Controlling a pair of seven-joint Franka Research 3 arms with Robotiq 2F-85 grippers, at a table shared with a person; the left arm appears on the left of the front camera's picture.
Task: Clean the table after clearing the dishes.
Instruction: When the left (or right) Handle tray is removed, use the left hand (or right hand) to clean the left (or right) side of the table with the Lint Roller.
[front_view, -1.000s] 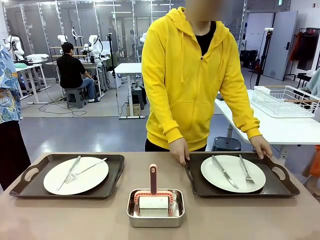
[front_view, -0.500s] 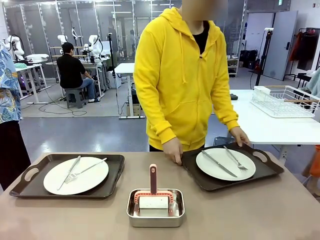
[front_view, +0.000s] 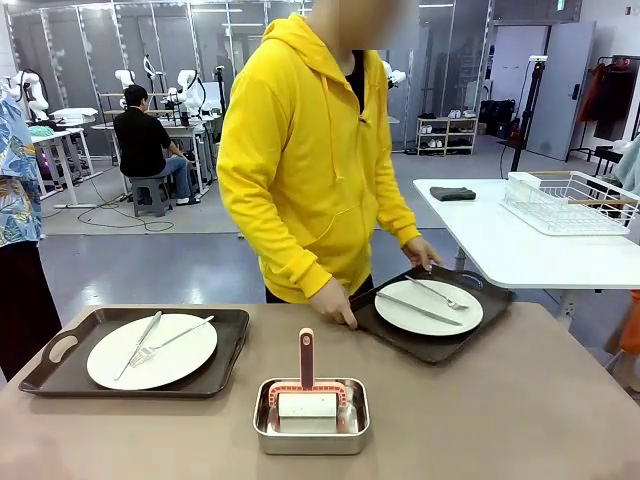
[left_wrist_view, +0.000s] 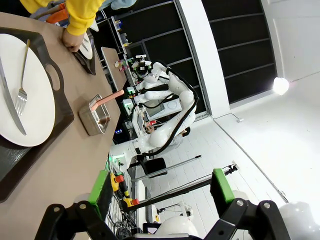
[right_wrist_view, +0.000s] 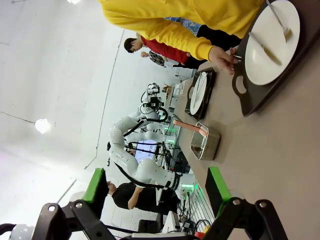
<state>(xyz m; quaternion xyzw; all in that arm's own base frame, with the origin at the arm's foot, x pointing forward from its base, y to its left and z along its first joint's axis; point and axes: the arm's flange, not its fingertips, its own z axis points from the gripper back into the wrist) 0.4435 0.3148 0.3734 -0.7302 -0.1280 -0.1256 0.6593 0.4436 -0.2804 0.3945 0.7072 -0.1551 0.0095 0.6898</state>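
My left end effector (left_wrist_view: 161, 186) and right end effector (right_wrist_view: 156, 185) stand wide open, holding nothing, wrists rolled sideways to the matte taupe-brown bench (front_view: 520, 420). Left of the small steel pan (front_view: 311, 415) rests a dark brown tray (front_view: 60, 375) of dishes; right of it, a person's hands (front_view: 333, 300) grip the second tray (front_view: 440, 345).

The person (front_view: 300, 170) has turned, swinging the right tray (front_view: 432, 348) (plate (front_view: 410, 318) aboard) farther back.

The table (front_view: 520, 420) is plain brown. The tray (front_view: 230, 343) at nine o'clock is dark brown and its plate (front_view: 175, 366) is white. The person's hoodie (front_view: 290, 170) is bright yellow, and the pan (front_view: 310, 444) is silver.
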